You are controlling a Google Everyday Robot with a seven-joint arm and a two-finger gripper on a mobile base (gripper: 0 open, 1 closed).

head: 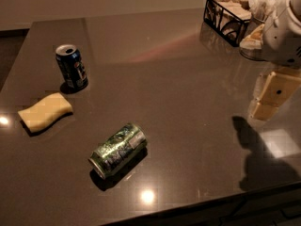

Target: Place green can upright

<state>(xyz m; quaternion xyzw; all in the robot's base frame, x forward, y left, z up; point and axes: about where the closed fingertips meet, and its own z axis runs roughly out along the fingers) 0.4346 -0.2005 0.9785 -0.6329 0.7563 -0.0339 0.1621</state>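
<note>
The green can (pixel 118 149) lies on its side on the dark table (pixel 178 79), near the front edge and left of the middle, its silver end facing the front left. My gripper (pixel 262 111) hangs over the right side of the table, well to the right of the can and above the surface. It is open and holds nothing. Its shadow falls on the table just below it.
A dark blue soda can (pixel 72 66) stands upright at the left. A yellow sponge (pixel 45 112) lies in front of it. A black wire basket (pixel 227 14) and a bowl with wrapped items (pixel 254 39) stand at the back right.
</note>
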